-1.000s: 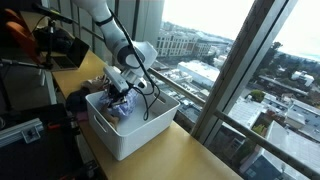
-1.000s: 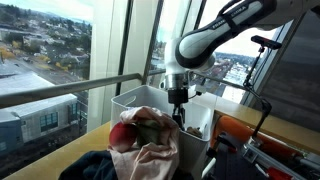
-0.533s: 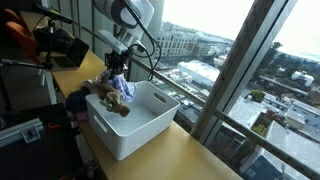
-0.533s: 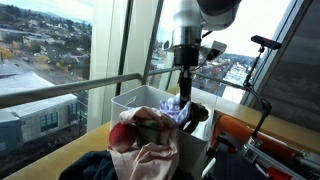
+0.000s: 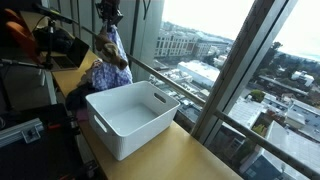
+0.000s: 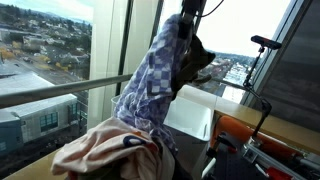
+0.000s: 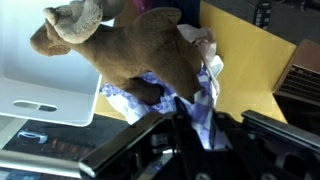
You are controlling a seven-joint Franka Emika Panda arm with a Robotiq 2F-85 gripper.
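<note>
The checkered cloth (image 5: 107,60) and brown plush toy (image 7: 140,55) are held clamped in the gripper (image 5: 109,20) high up beside the white bin (image 5: 128,130), not yet set down.

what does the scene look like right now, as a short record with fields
gripper: high up, shut
held: checkered cloth, hanging down
with it: brown soft item, dangling against the cloth
container: white bin on wooden table, nothing visible inside
nearby: clothes pile beside the bin
</note>
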